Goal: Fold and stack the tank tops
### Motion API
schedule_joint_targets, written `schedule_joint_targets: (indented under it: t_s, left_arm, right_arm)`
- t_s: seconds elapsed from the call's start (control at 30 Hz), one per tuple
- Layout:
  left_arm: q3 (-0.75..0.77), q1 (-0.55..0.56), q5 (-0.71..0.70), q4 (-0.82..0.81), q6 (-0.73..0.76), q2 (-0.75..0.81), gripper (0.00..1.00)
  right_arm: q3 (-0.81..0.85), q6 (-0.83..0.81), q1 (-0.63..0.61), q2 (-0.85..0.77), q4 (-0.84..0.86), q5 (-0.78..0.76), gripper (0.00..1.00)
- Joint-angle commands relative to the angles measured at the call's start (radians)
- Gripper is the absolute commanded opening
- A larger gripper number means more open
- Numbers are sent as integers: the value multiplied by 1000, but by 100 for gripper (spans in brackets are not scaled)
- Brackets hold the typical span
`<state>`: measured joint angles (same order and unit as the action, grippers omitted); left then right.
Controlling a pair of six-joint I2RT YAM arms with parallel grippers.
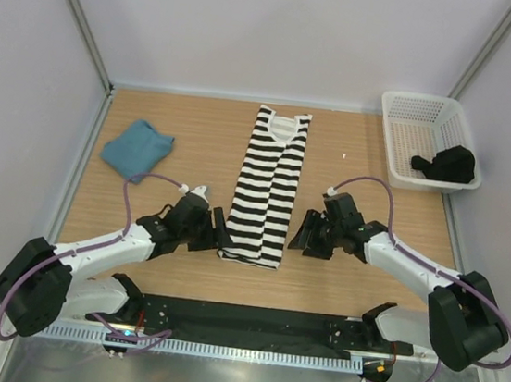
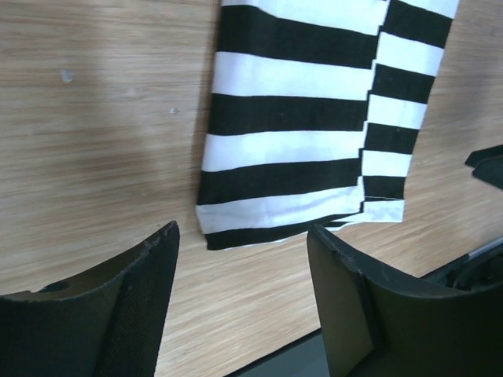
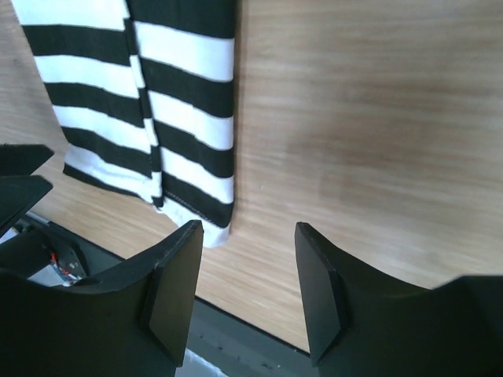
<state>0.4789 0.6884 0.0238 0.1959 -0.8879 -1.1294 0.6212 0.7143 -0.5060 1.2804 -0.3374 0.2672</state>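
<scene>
Left end effector [image 1: 213,234] hovers with jaws parted and nothing between them, and the near hem corner of the long black-and-white striped cloth tank top [image 1: 266,192] is just ahead of its fingertips. Right end effector [image 1: 311,238] mirrors it, jaws apart and empty. The striped top lies flat between the two on the wooden tabletop [image 1: 189,127]. It looks light, limp and layered, so each hem corner wants pinching through every layer. The folded teal-blue cloth tank top [image 1: 137,148] sits well beyond the left end effector.
</scene>
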Motion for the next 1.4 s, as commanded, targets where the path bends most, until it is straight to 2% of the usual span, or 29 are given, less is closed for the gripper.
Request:
schedule_joint_targets:
  t_s: [0.0, 0.1, 0.33, 0.43, 0.63, 0.77, 0.83, 1.0, 1.17, 1.27, 1.37]
  left_arm:
    - [47, -7, 74, -56, 38, -38, 66]
    - [37, -7, 96, -85, 35, -62, 61]
    - [12, -7, 85, -75, 50, -52, 58]
    - [7, -7, 80, -59, 61, -35, 57]
    - [16, -7, 93, -32, 96, -3, 52]
    - [29, -7, 91, -12, 121, -3, 51]
    - [26, -7, 105, -9, 121, -4, 49]
    - [-17, 0, 152, -59, 75, -4, 42]
    - [-49, 42, 143, -110, 12, -15, 42]
    - [-46, 66, 134, -138, -5, -44, 49]
    - [-31, 72, 123, -141, -2, -73, 66]
  right_arm:
    - [-26, 106, -48, -72, 15, -23, 56]
    - [-49, 163, -107, -85, 37, -42, 55]
    - [-49, 237, -207, 11, 87, -77, 54]
    - [-35, 264, -246, 51, 86, -109, 51]
    - [-14, 292, -293, 118, 92, -158, 38]
    - [14, 277, -301, 125, 57, -183, 17]
    - [28, 260, -302, 103, 14, -229, 12]
    - [31, 217, -302, 63, -54, -255, 8]
    - [20, 200, -302, 63, -60, -250, 7]
    - [17, 197, -302, 65, -51, -244, 7]
    - [9, 197, -302, 62, -48, -246, 6]
